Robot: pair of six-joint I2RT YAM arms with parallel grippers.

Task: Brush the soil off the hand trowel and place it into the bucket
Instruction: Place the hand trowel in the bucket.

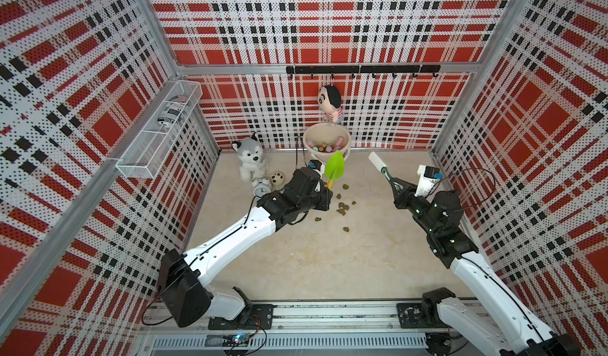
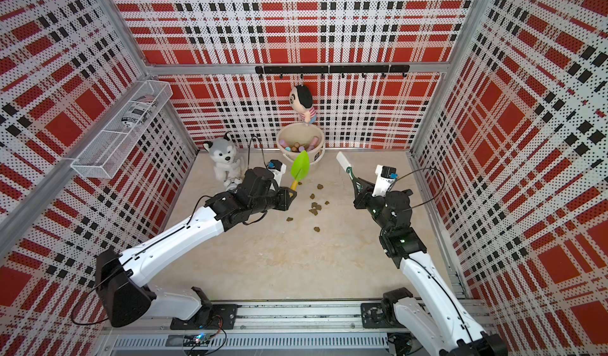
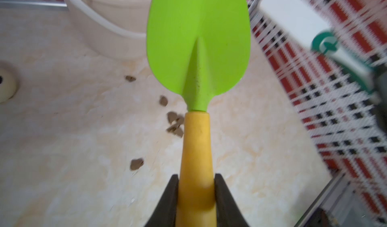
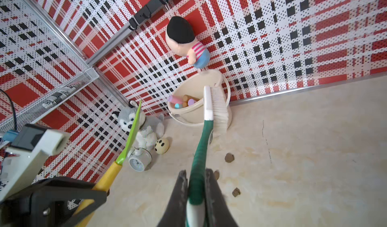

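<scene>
Left gripper (image 3: 196, 175) is clamping trowel (image 3: 199, 37) handle near far-edge bucket (image 3: 109, 41); right gripper (image 4: 196, 171) is pinching brush (image 4: 217, 108) handle; soil (image 3: 174, 123) is lying on table (image 1: 312, 265).

soil (image 1: 343, 206) on table (image 1: 312, 265), before bucket (image 1: 324, 133)

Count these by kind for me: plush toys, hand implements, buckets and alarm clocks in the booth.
Plush toys: 2, husky and hanging doll
Hand implements: 2, trowel and brush
Buckets: 1
Alarm clocks: 1
Total: 6
</scene>
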